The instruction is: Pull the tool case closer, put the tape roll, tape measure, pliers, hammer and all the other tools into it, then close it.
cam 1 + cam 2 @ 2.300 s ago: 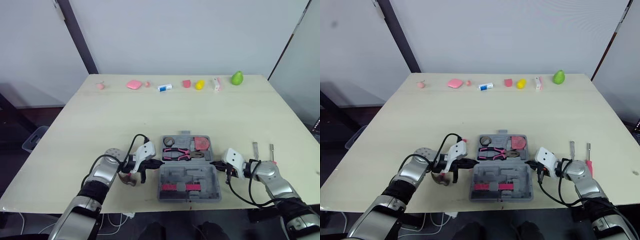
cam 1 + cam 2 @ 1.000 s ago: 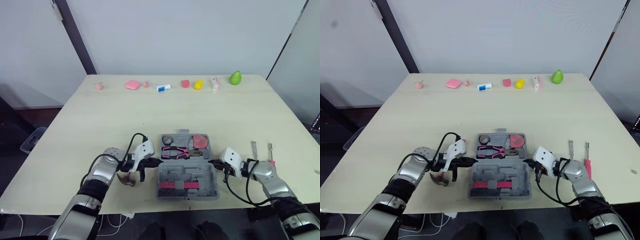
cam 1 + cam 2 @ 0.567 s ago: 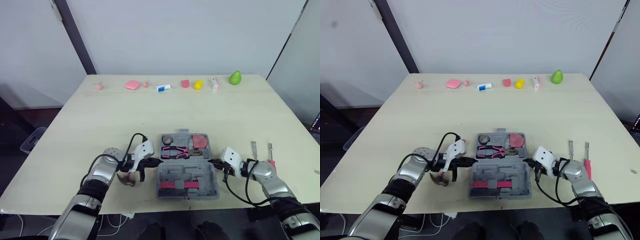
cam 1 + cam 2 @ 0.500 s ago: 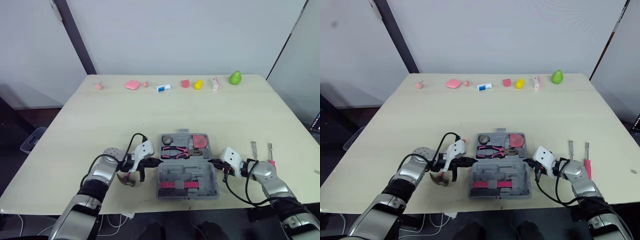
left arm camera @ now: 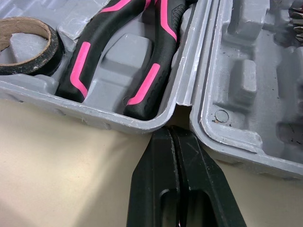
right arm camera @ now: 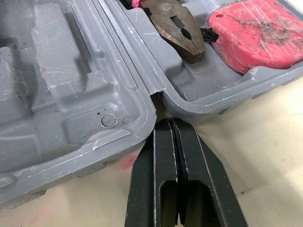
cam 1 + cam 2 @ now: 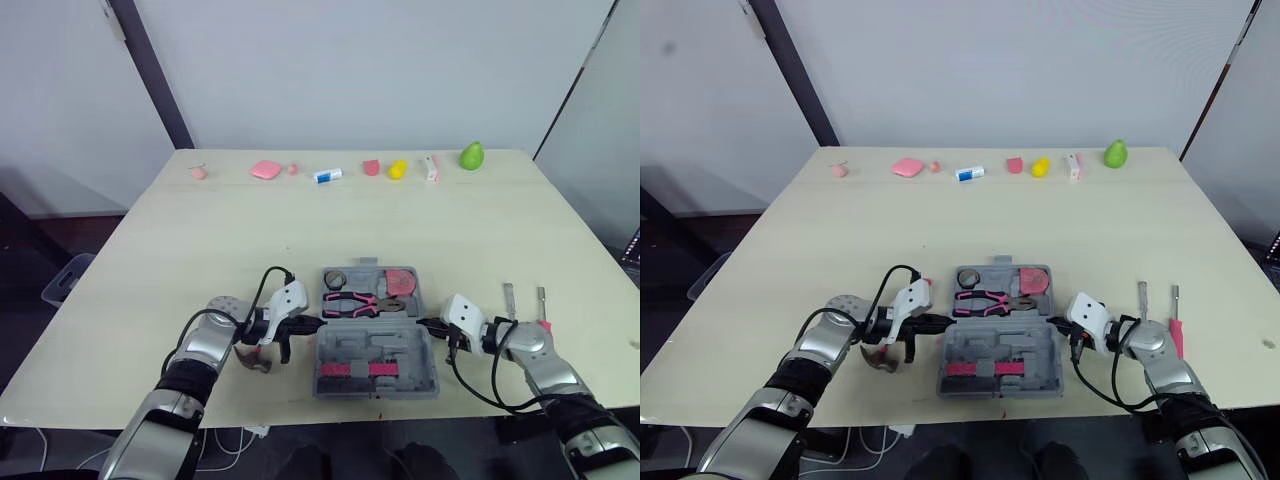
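Note:
The grey tool case (image 7: 375, 350) lies open near the table's front edge. Its far half holds the tape roll (image 7: 337, 281), the pink-handled pliers (image 7: 365, 304) and the pink tape measure (image 7: 403, 285). My left gripper (image 7: 312, 324) is shut, its tip at the hinge notch on the case's left side (image 5: 172, 137). My right gripper (image 7: 425, 324) is shut too, its tip at the hinge notch on the right side (image 6: 170, 127). The hammer (image 7: 252, 360) lies on the table under my left wrist. Two screwdrivers (image 7: 510, 298) lie right of the case.
Along the table's far edge stands a row of small things: a green pear (image 7: 472, 155), a yellow piece (image 7: 398, 168), a pink pad (image 7: 266, 169) and others. The case's near half reaches close to the table's front edge (image 7: 300, 412).

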Motion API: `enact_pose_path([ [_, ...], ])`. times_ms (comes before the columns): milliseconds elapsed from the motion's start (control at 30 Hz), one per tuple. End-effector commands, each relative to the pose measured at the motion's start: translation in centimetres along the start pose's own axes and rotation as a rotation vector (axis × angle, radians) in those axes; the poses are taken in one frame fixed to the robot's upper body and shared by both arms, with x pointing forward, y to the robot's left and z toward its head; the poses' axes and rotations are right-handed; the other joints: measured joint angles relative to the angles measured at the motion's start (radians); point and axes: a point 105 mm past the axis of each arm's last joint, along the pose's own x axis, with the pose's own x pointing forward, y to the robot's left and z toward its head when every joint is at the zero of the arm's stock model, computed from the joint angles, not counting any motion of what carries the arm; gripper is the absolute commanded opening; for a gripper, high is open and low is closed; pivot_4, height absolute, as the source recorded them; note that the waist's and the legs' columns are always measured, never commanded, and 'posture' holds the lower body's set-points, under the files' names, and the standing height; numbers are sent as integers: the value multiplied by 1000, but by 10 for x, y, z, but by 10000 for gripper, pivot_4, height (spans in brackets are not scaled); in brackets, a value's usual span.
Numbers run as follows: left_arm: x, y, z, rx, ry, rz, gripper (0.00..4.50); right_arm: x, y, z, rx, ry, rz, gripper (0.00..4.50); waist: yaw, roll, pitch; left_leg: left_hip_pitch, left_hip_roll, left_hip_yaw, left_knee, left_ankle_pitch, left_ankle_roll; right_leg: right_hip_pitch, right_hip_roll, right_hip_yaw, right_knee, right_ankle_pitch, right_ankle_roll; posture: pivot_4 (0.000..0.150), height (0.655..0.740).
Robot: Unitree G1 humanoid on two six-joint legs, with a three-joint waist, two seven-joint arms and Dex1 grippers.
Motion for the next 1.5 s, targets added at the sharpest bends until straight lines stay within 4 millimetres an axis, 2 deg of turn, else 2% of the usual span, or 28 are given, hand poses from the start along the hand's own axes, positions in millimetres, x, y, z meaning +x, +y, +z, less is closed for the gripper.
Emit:
enact_pose_path([
  [33, 9, -8, -8, -19, 31, -22, 377, 4, -5, 25, -61, -93, -2, 0, 0, 0, 0, 0, 0, 0, 0, 0, 0, 0, 0, 0, 0, 0, 0, 1500, 7400],
  [1133, 7, -18, -11, -39, 46, -65, 377, 7, -3, 18, -50, -77, -2, 0, -1, 0, 0, 0, 0, 0, 0, 0, 0, 0, 0, 1, -1, 0, 0, 1500, 7400],
  [1500, 2, -12, -12, -22, 63, -48, 377, -4, -4, 2, -19, -16, -17, 0, 0, 0, 0, 0, 0, 0, 0, 0, 0, 0, 0, 1, -1, 0, 0, 1500, 7400],
])
